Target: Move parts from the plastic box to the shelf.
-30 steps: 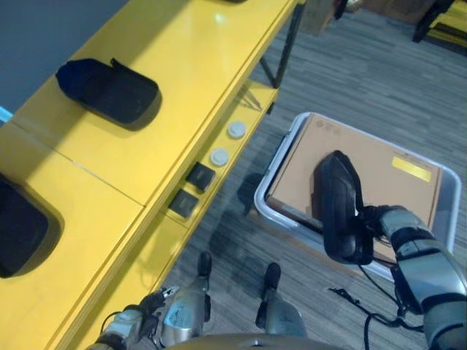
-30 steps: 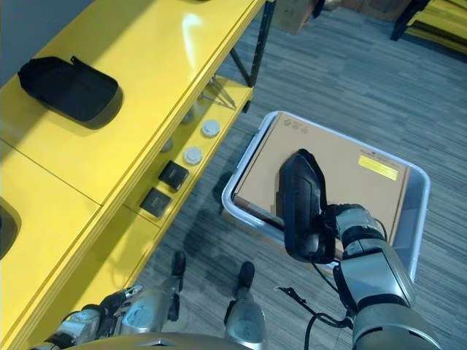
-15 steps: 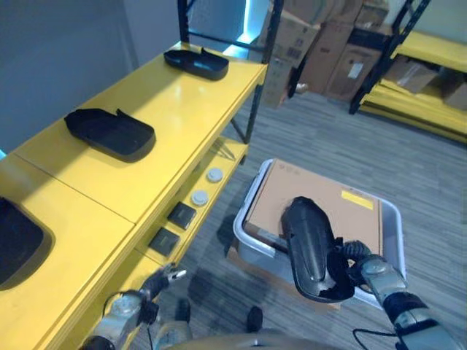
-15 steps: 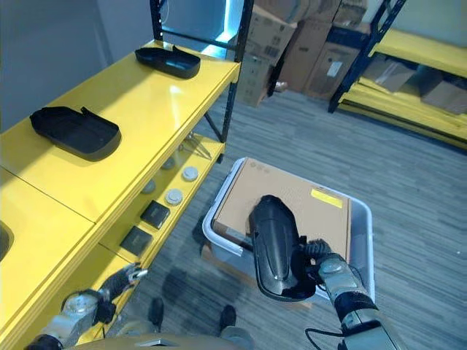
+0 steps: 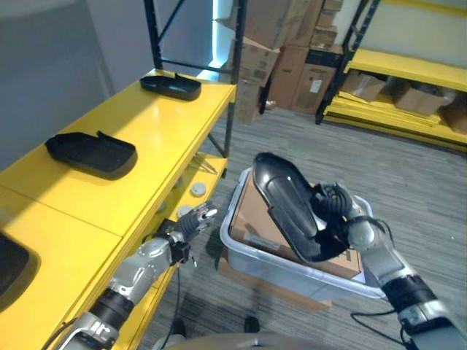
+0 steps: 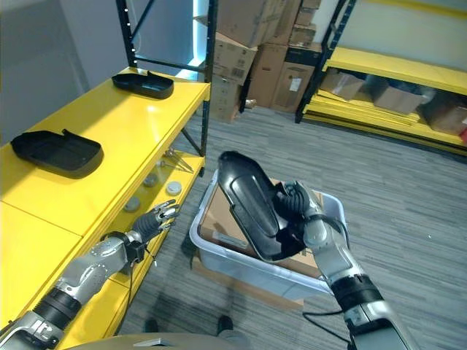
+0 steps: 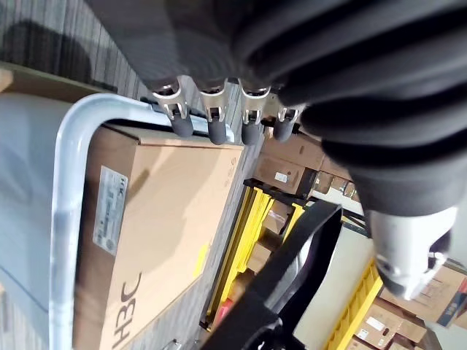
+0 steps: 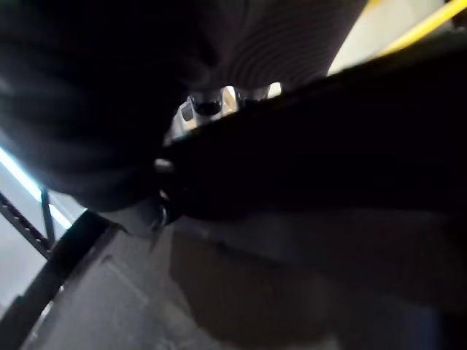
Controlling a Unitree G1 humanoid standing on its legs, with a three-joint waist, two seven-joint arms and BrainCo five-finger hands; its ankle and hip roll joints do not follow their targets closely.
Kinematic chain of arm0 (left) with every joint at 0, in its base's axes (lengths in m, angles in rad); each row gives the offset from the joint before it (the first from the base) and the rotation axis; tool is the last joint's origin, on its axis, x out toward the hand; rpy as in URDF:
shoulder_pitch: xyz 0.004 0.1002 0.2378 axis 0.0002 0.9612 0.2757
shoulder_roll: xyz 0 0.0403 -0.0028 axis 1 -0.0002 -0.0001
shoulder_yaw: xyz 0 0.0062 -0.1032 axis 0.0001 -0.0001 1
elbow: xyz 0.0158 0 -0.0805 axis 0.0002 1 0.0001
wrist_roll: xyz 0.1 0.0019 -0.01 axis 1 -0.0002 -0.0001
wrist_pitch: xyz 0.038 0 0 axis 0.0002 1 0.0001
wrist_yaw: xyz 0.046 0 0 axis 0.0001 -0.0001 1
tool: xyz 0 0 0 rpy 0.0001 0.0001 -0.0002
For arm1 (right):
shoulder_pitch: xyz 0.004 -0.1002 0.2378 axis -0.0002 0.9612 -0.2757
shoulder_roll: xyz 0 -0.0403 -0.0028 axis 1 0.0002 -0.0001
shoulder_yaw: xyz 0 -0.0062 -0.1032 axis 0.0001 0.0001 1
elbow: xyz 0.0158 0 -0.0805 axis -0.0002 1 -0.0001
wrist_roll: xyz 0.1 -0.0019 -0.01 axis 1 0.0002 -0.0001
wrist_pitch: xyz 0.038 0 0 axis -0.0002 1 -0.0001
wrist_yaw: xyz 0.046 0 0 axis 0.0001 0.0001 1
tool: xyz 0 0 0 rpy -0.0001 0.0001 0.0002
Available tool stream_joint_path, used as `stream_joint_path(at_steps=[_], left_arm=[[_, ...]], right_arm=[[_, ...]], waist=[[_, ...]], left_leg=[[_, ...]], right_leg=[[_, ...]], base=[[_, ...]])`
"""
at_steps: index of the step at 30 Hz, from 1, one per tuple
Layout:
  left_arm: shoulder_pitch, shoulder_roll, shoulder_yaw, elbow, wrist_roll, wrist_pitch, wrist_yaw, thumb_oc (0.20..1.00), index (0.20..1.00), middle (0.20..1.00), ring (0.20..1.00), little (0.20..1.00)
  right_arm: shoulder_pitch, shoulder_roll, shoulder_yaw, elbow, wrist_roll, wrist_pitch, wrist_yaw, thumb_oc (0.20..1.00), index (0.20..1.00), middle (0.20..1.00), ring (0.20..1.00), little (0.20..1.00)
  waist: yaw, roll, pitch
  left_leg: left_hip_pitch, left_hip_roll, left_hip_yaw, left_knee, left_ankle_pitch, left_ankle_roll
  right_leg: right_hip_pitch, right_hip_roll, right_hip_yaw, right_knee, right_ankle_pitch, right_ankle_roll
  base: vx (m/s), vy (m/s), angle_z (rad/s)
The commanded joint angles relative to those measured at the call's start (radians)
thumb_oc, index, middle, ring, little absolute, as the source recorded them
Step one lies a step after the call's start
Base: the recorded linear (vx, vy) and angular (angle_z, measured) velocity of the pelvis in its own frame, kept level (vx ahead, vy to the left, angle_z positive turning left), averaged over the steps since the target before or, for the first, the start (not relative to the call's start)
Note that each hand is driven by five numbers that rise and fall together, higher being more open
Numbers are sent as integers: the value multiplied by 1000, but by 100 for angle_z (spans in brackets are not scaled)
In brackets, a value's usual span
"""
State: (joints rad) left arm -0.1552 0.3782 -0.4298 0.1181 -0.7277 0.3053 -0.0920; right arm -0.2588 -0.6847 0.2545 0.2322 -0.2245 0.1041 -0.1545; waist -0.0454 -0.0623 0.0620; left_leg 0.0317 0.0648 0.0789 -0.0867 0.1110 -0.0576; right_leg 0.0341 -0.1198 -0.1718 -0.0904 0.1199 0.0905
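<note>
Above the plastic box [image 5: 244,251], the black part [image 5: 288,204] is up in the air, tilted, with the right hand [image 5: 337,219] curled round its lower end. It looks like a long molded plastic shell, so probably light and stiff, but smooth, and held at one end it could swing or slip; a grip nearer the middle would likely be steadier. Under it a flat cardboard box [image 6: 219,222] sits inside the plastic box. The left hand [image 5: 191,219] is raised and reaching forward with straight fingers, holding nothing, just beside the yellow shelf's [image 5: 164,138] front edge. Three similar black trays [image 5: 91,153] already lie on top, with bare yellow stretches between them. Watch the dark upright post [image 5: 233,65] at the shelf's far end and the shelf lip when swinging over.
</note>
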Motion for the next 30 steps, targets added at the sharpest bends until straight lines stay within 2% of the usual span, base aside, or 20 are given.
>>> stream_joint_path(at_steps=[1,4,13,26,30], left_arm=[[-92,-20,-31,-31,-43,-64,21,1000,1000,1000,1000,1000],[-120,-21,-44,-47,5,-91,41,1000,1000,1000,1000,1000],[-169,-27,-71,-104,3,-93,60,1000,1000,1000,1000,1000],[-180,-42,-66,-63,28,-100,114,1000,1000,1000,1000,1000],[-181,-46,-59,-67,29,-95,113,1000,1000,1000,1000,1000]], right_arm=[[-162,-98,-1,-27,-56,-62,-56,200,200,200,200,200],[-217,-106,34,-42,-122,-42,-79,200,200,200,200,200],[-325,-43,144,-26,-118,-39,-101,200,200,200,200,200],[-342,24,156,-149,-84,-109,-212,200,200,200,200,200],[-324,34,152,-192,-53,-135,-189,200,200,200,200,200]], waist=[[27,37,5],[26,34,-2],[42,36,-9],[50,40,-11],[50,41,-10]], left_leg=[[96,10,20,-1,-73,6],[99,10,26,-1,-79,6],[98,8,21,-1,-83,11],[101,2,16,-1,-91,18],[100,1,15,-1,-92,19]], right_leg=[[74,-6,9,3,-16,34],[75,-3,10,3,-21,35],[77,-5,6,3,-24,35],[81,-5,7,3,-29,35],[78,-5,8,3,-29,36]], base=[[-8,15,-3],[0,0,0],[-2,3,-1],[0,0,0],[0,0,0]])
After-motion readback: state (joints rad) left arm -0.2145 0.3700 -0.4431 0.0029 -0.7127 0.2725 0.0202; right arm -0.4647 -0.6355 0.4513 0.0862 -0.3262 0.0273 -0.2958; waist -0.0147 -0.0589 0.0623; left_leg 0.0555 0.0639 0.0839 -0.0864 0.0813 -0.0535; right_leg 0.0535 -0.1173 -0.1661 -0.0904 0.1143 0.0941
